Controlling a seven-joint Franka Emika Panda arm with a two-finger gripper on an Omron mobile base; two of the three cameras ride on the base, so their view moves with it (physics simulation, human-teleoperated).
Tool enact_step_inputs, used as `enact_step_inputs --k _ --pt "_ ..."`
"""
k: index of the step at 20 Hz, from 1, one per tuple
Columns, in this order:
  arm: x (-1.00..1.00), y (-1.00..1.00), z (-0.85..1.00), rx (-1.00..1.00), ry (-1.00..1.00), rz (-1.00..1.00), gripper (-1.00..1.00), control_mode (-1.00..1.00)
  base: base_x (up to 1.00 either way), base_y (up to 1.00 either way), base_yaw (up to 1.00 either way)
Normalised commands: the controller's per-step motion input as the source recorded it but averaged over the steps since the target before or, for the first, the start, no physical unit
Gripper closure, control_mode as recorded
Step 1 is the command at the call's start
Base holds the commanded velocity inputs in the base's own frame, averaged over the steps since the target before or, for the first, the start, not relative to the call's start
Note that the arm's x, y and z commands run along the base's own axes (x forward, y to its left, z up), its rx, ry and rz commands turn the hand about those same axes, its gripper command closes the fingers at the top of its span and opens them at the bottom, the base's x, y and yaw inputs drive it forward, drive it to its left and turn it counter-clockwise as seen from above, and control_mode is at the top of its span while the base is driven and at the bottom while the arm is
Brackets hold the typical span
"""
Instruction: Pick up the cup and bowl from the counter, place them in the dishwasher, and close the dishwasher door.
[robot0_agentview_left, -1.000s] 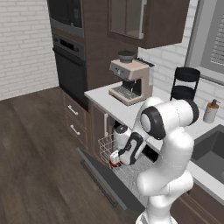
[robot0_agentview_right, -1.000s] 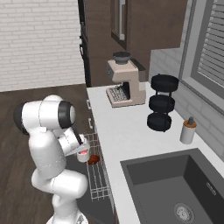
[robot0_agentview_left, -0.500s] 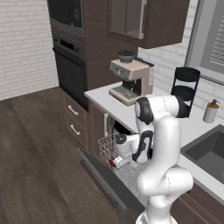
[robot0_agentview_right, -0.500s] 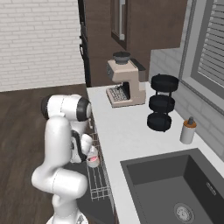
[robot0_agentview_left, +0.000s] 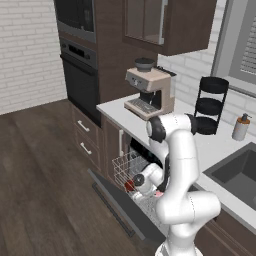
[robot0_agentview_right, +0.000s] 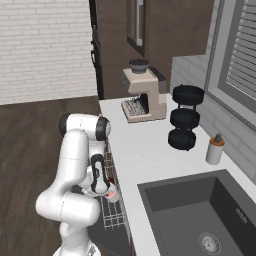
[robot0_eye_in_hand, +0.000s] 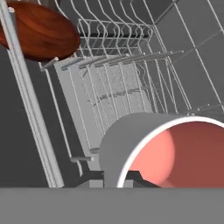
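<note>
Hand view: my tool (robot0_eye_in_hand: 131, 181) grips the cup (robot0_eye_in_hand: 166, 151) at lower right, bowl (robot0_eye_in_hand: 39, 30) upper left in the rack (robot0_eye_in_hand: 118, 65).

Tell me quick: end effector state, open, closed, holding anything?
End effector: closed on the cup, held low over the dishwasher's wire rack.

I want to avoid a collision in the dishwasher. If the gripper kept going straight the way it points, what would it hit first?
Probably the white wire rack floor, beyond the cup it holds; depth is unclear.
</note>
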Motion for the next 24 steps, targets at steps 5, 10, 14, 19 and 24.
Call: enact_step_inputs --k 5,10,14,19,24 --pt "0.38 0.00 -0.26 -0.06 -0.11 -0.09 1.00 -1.00 0.00 0.00 0.00" --pt "0.43 -0.01 -0.13 -0.01 -0.06 -0.07 1.00 -1.00 0.00 0.00 0.00" --pt "0.06 0.00 0.00 0.00 -0.09 -0.03 1.00 -1.00 0.00 0.00 0.00" --pt "-0.05 0.08 0.00 0.00 -0.07 0.00 -1.00 -1.00 0.00 0.00 0.00" --pt "-0.01 0.04 0.00 0.00 -0.04 0.00 -1.00 -1.00 0.00 0.00 0.00"
